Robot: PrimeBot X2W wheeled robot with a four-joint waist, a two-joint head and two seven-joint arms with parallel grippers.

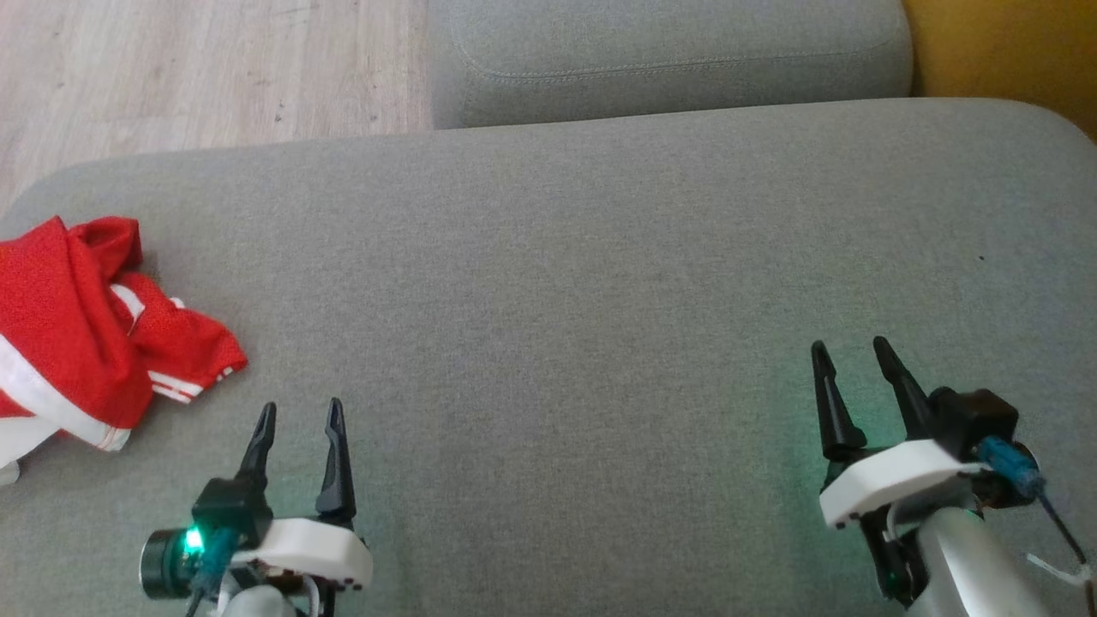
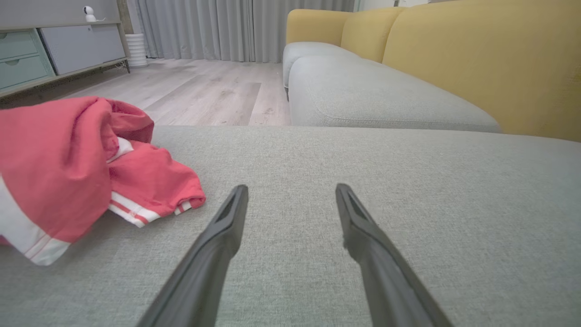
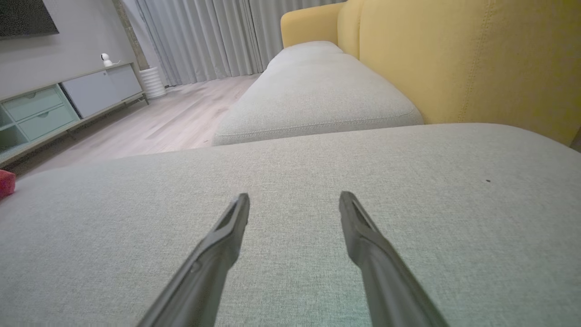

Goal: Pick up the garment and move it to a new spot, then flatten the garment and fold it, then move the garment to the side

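A crumpled red garment [image 1: 81, 334] with white stripes lies at the far left of the grey sofa cushion [image 1: 583, 283], running off the head view's left edge. In the left wrist view the garment [image 2: 68, 172] sits left of my fingers, apart from them. My left gripper [image 1: 302, 413] is open just right of and below the garment, nothing between its fingers [image 2: 227, 227]. My right gripper [image 1: 850, 351] is open far to the right, over bare cushion [image 3: 317, 181], holding nothing. A sliver of the garment [image 3: 5, 182] shows at the right wrist view's left edge.
A second grey cushion [image 1: 668, 60] lies beyond the first one. The yellow sofa back [image 2: 476, 59] rises on the right. Wooden floor [image 1: 206, 68] lies past the cushion's far left edge, with a low cabinet [image 2: 50, 50] and curtains [image 2: 204, 27] behind.
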